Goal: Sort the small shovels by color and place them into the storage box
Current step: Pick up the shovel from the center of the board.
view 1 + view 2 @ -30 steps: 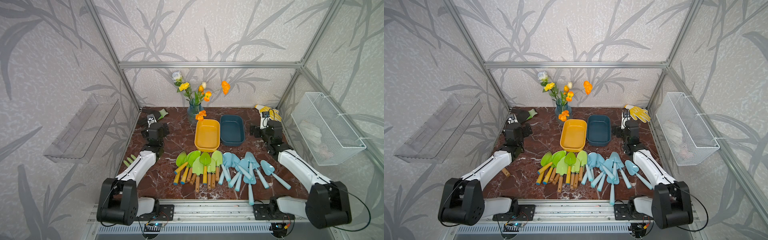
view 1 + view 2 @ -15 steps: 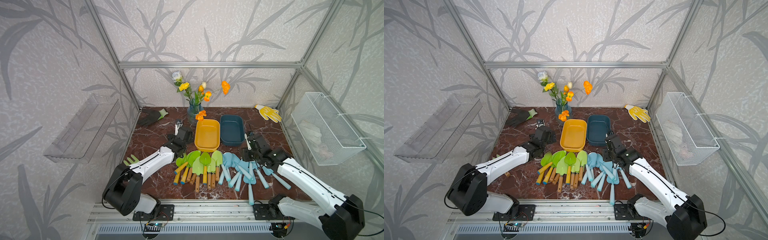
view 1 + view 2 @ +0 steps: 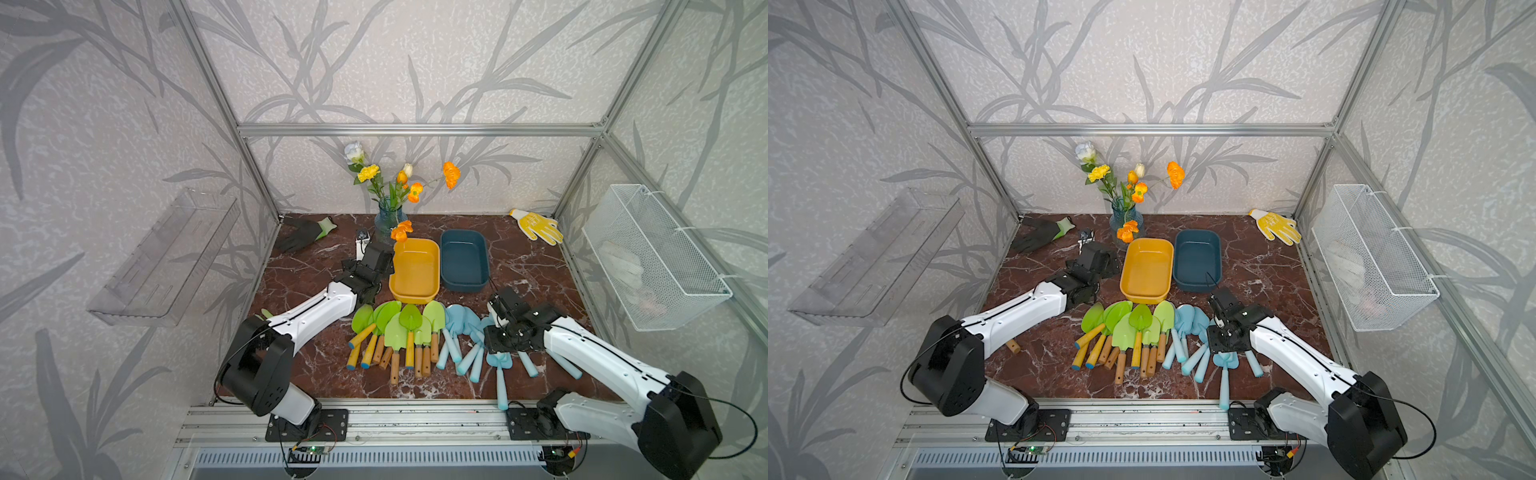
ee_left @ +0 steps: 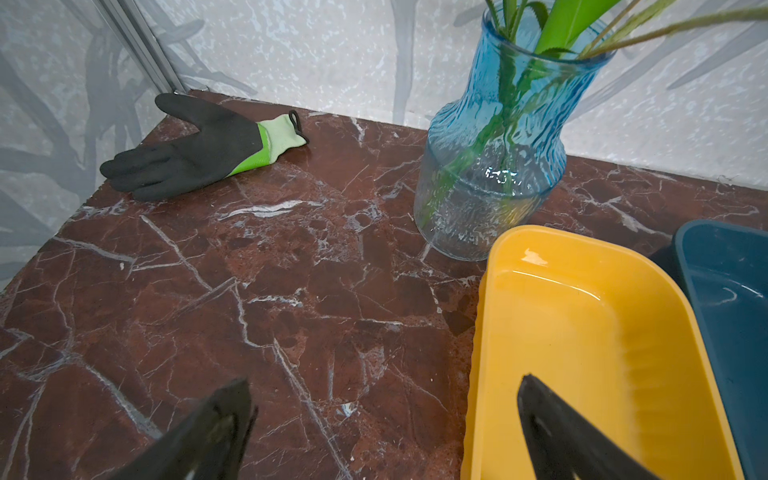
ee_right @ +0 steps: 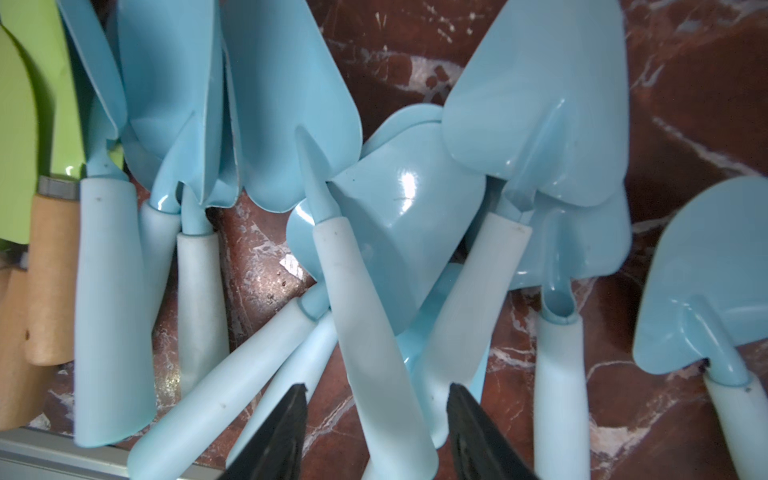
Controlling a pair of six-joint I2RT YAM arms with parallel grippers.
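Small shovels lying side by side on the tabletop, green ones before the yellow box, blue ones before the dark blue box, left gripper hovering with fingers wide apart, right gripper with fingers straddling a pale blue handle, grip impossible to tell

Robot test booth, garden-dressed.
I sit bolted to a rail; aluminium frame, leaf-print panels, marble-look top.

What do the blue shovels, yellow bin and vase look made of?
Blue shovels: glossy thin blades, painted metal or hard plastic; matte paler handles, likely plastic. Yellow bin: glossy moulded plastic, rounded corners. Vase: clear blue ribbed glass, stems visible through.
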